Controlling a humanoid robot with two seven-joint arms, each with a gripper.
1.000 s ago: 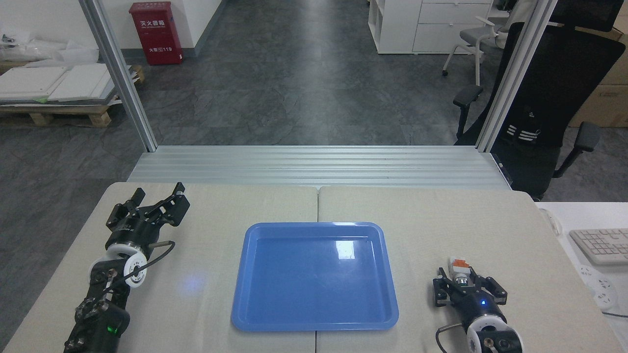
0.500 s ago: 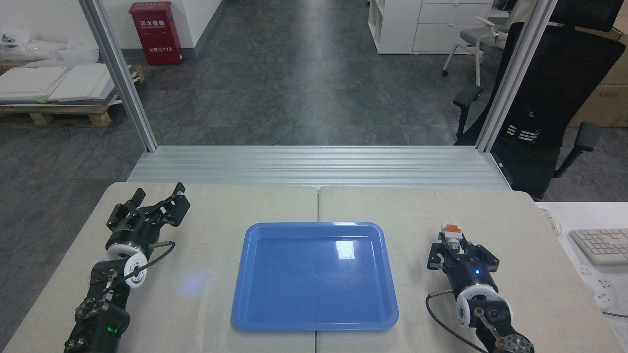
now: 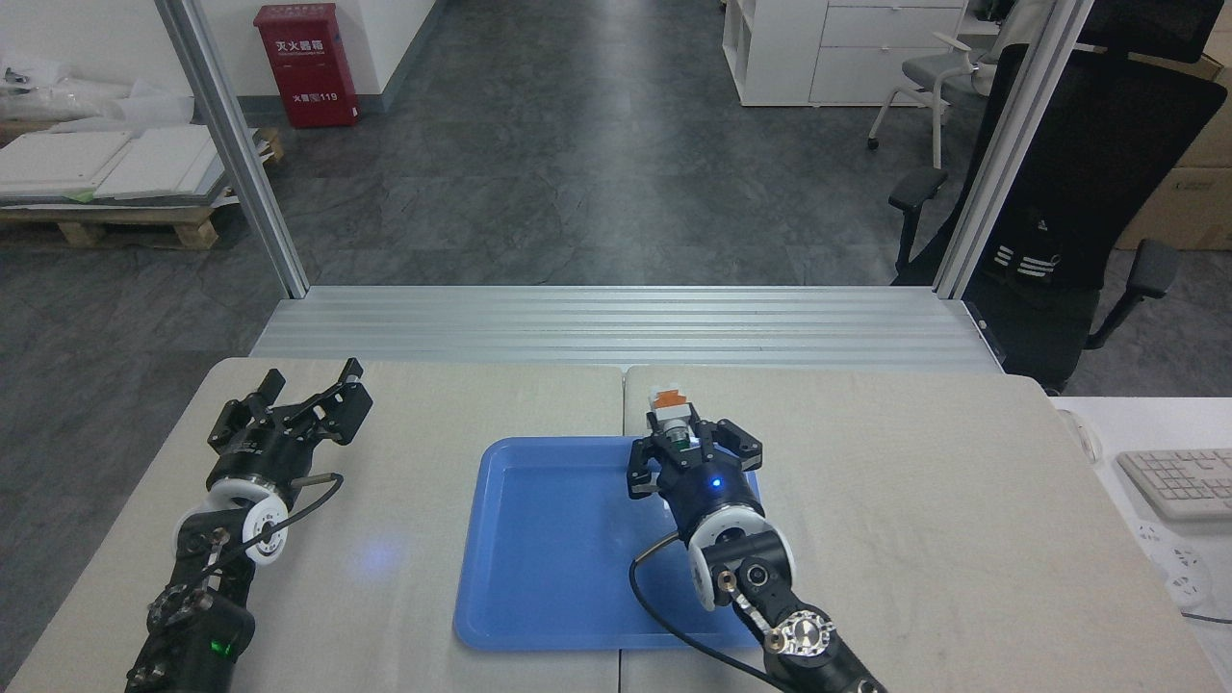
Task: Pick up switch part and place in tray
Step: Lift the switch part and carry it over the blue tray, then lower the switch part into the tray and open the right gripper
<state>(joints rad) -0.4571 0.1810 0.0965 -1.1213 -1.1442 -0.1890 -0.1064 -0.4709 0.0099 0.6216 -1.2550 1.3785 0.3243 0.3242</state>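
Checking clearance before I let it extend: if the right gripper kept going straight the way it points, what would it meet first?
The right gripper, holding the switch part, points away from the robot over the tray's far rim. Ahead lies only bare table, then the metal ledge. Its height is unclear; the way looks free.
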